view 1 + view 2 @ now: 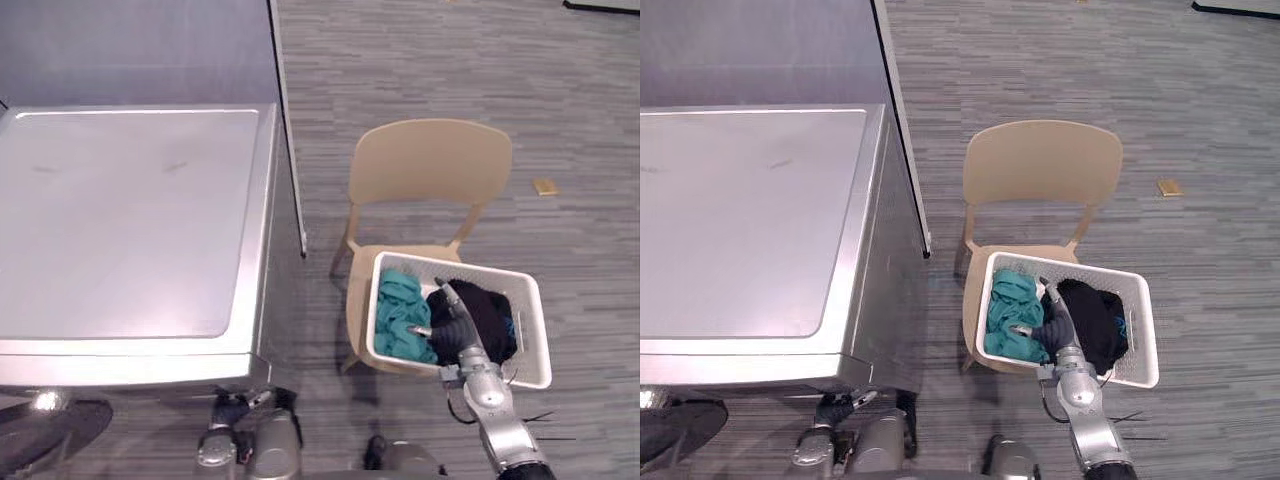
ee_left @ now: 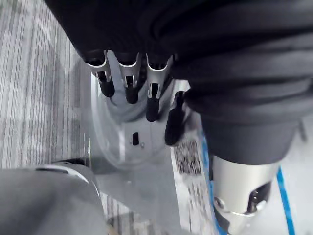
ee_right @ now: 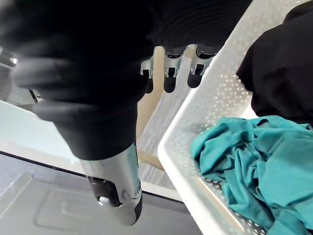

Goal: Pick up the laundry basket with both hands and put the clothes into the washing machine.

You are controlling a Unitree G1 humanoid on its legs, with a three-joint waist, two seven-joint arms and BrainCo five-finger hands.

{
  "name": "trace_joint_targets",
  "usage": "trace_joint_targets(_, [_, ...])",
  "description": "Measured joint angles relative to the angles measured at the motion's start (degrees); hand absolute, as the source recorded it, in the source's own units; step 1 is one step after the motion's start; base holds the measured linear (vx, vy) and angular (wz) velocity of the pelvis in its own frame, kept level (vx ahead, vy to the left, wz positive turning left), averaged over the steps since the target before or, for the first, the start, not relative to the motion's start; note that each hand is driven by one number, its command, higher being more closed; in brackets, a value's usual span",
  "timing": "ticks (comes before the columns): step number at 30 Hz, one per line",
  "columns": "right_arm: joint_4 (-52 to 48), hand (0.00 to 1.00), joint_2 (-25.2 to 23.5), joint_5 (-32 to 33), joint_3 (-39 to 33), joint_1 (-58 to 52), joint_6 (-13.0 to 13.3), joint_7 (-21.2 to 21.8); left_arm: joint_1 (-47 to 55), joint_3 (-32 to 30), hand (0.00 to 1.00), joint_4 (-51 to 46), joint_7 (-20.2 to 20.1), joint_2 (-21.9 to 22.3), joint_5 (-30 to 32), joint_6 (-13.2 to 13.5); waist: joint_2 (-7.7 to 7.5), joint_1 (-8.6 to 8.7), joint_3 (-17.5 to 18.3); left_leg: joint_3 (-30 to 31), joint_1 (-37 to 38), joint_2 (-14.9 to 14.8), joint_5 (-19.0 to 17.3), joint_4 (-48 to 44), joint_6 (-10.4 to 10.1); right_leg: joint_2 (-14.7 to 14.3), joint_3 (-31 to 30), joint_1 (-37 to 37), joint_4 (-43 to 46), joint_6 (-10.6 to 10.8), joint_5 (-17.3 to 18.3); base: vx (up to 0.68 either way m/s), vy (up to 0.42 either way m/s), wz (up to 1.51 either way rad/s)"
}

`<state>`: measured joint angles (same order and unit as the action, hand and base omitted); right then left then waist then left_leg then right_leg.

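Right wrist view: perforated white basket (image 3: 215, 93)

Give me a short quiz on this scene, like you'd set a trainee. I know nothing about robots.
1. Fill in: the white perforated plastic laundry basket rests on the seat of a beige plastic ___.
2. True or false: the basket is empty.
3. Which clothes lie in the basket?
A) red clothes and yellow clothes
B) teal clothes and black clothes
C) white towels only

Key: 1 chair; 2 false; 3 B.
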<state>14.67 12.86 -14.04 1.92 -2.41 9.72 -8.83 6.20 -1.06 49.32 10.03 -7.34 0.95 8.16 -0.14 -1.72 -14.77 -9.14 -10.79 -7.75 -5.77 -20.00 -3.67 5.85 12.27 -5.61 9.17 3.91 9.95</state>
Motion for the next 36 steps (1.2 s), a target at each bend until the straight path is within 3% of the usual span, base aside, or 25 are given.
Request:
trace_joint_targets(2, [3.82, 0.00, 0.06, -1.80, -0.33, 1.96, -0.57, -0.93, 0.08, 0.43, 0.00, 0.92, -0.01, -0.88, 0.22, -0.01, -0.02, -0.82, -0.02, -0.54, 1.13, 0.65, 0.02, 0.76, 0.22, 0.58, -0.50, -0.71, -1.00, 0.66, -0.49, 0.04, 0.081, -0.08])
trace_joint_targets(7, [15.28, 0.00, 1.09, -7.88, -0.31, 9.34, -3.53, -3.66, 1.40, 0.43, 0.00, 1.80, -0.01, -1.02, 0.94, 0.02, 0.75, -0.85, -0.62, -1.55, 1.31, 0.69, 0.99, 3.10, 1.34, 0.84, -2.17, 0.82, -1.82, 1.06, -2.13, -0.05, 0.040, -0.16])
trace_joint_targets(9, [21.55, 0.00, 4.06, -9.53, -0.31, 15.79, -4.94, -5.02, 0.83, 0.46, 0.00, 1.93, 0.06, -0.35, 0.91, 0.04, 2.63, -0.62, -3.25, -2.37, -1.59, 0.34, 1.73, 2.72, 1.99, 0.78, -3.55, 4.06, -1.12, 1.34, -3.15, -0.14, 0.065, -0.26])
trace_joint_targets(12, [27.17, 0.00, 7.48, -9.68, -0.15, 23.53, -6.56, -6.08, -2.13, 0.43, 0.00, 1.94, 0.34, -0.10, 0.61, 0.09, 4.19, -0.76, -8.30, -3.05, -6.04, -0.33, 2.00, 1.57, 2.38, 0.16, -4.98, 8.90, -0.18, 1.38, -4.12, -0.20, 0.076, -0.23])
trace_joint_targets(21, [43.33, 0.00, 15.03, -11.34, 7.66, 43.31, -7.78, -6.11, -8.27, 0.78, 0.00, 4.30, 1.97, -0.20, -3.41, 2.35, 4.58, -2.54, -10.70, -6.46, -17.81, -2.03, 2.17, -2.81, 3.49, -0.29, -9.59, 22.08, 1.34, 2.09, -6.49, -0.09, 0.057, -0.29])
trace_joint_targets(25, [47.06, 0.00, 15.94, -11.30, 11.79, 49.97, -7.77, -6.04, -12.52, 0.86, 0.00, 5.08, 2.78, 0.35, -6.76, 3.41, 4.95, -4.10, -12.22, -6.57, -20.37, -2.01, 3.46, -2.03, 5.18, -0.61, -9.97, 24.21, -0.60, 2.06, -8.20, -0.01, 0.005, -0.08])
trace_joint_targets(28, [47.75, 0.00, 16.08, -11.28, 12.76, 51.28, -7.84, -6.01, -14.26, 0.93, 0.00, 5.87, 2.81, 0.70, -7.53, 3.65, 4.94, -5.37, -12.25, -6.37, -20.67, -1.33, 4.56, -0.31, 5.32, -0.44, -9.47, 24.91, -1.08, 1.73, -8.55, 0.01, -0.017, 0.07])
trace_joint_targets(32, [51.03, 0.00, 15.91, -7.39, 13.94, 54.65, -7.96, -5.69, -16.02, 1.30, 0.00, 5.93, 3.26, 1.72, -8.17, 3.88, 4.98, -5.63, -12.29, -4.13, -20.67, -0.06, 7.18, 3.24, 5.25, -0.27, -7.48, 24.89, -1.25, 1.60, -8.55, 0.03, -0.034, 0.30])
trace_joint_targets(33, [51.65, 1.00, 15.91, -6.66, 14.04, 55.23, -8.01, -5.47, -16.33, 1.53, 0.00, 5.95, 3.47, 1.91, -8.17, 3.89, 4.99, -5.73, -12.30, -3.71, -20.67, -0.03, 7.57, 3.80, 5.08, -0.33, -7.35, 24.90, -1.26, 1.48, -8.50, 0.01, -0.043, 0.24])
trace_joint_targets(36, [52.17, 1.00, 15.87, -6.19, 16.27, 55.79, -8.17, -3.81, -17.06, 1.54, 0.00, 6.17, 3.80, 2.74, -8.21, 4.13, 4.99, -6.97, -12.30, -3.44, -19.91, 0.27, 8.75, 5.60, 4.72, -0.63, -7.26, 24.87, -1.20, 1.02, -8.35, -0.01, -0.016, 0.06])
